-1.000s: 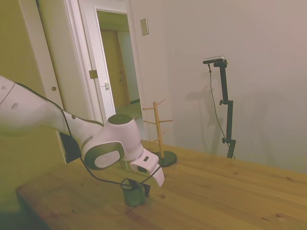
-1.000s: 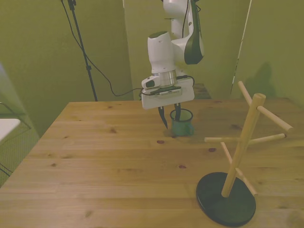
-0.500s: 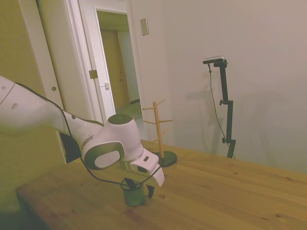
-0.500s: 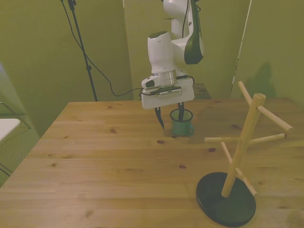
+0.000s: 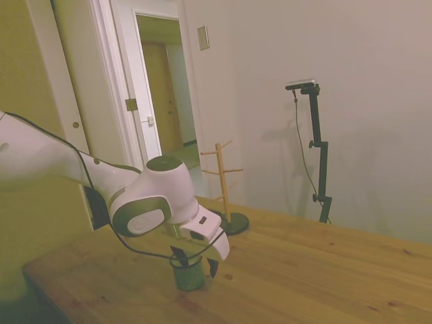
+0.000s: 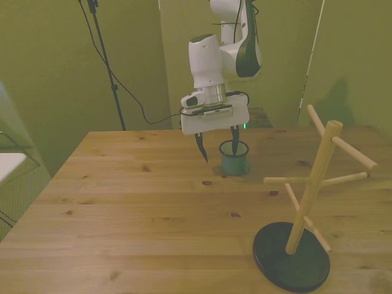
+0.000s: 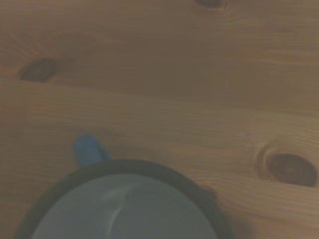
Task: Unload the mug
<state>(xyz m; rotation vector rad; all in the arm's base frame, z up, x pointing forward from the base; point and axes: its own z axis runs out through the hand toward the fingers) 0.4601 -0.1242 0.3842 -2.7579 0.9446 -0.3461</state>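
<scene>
Your mug (image 6: pixel 234 157) stands upright on the wooden table (image 6: pixel 153 214), a little right of the middle of the front view and low and left of centre in the side view (image 5: pixel 187 273). The wooden mug tree (image 6: pixel 312 202) sits well apart from it, in the lower right of the front view, with every peg bare.

Your gripper (image 6: pixel 217 142) hangs over the mug with its fingers spread apart. One fingertip is at the rim and dips inside. The other hangs free on the front view's left, clear of the wall. Nothing is clamped.

Treat the mug as small, stiff and probably light. It looks like enamel over metal, so expect a hard, glossy skin that the pads could slide on, and a coating that might chip if knocked. The wrist view shows the white inside, the dark rim and the small blue handle (image 7: pixel 88 149) jutting to one side.

If you need hold of it again, pinch the wall across the rim, away from the handle. That stub looks too small to give a firm seat.
</scene>
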